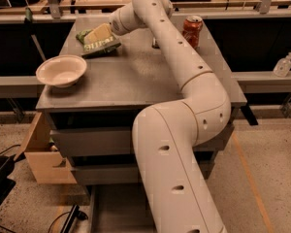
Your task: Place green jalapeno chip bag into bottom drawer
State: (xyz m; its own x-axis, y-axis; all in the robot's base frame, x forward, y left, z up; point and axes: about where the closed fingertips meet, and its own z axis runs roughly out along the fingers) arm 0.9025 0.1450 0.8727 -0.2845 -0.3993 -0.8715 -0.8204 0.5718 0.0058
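The green jalapeno chip bag (pixel 105 45) lies crinkled on the back left of the grey cabinet top (pixel 136 81). My gripper (pixel 98 34) sits right over the bag's upper part, at its far side, and covers some of it. Whether it touches the bag I cannot tell. The arm stretches from the lower middle of the view up across the cabinet top. The bottom drawer (pixel 117 211) stands pulled out at the foot of the cabinet, a shallow grey tray partly hidden behind the arm's base.
A white bowl (pixel 62 71) rests on the left front of the top. A red can (pixel 192 30) stands at the back right. A cardboard box (pixel 43 155) leans by the cabinet's left side. A small bottle (pixel 283 65) sits on the right ledge.
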